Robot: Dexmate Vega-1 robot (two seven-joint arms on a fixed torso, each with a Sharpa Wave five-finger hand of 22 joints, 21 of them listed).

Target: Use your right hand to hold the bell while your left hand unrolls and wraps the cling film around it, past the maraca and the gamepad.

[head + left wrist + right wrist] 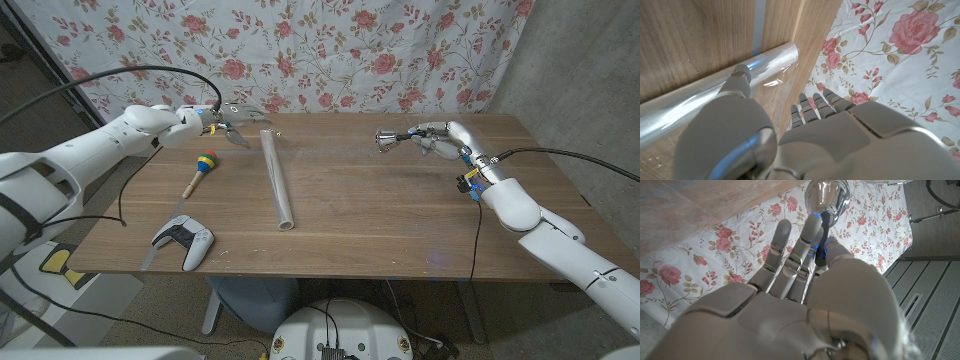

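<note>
Right hand (432, 139) grips a shiny silver bell (387, 139) by its dark handle above the wooden tabletop (380, 215); left hand (222, 124) seemingly pinches clear film beside the long cling film roll (276, 178)

In the right wrist view the bell (827, 194) is cut by the frame edge, and its handle is partly hidden behind the right robot hand (800, 295). The cling film roll (715, 95) runs out of the left wrist view (its far length unseen), partly covered by the left robot hand (790, 135).
</note>
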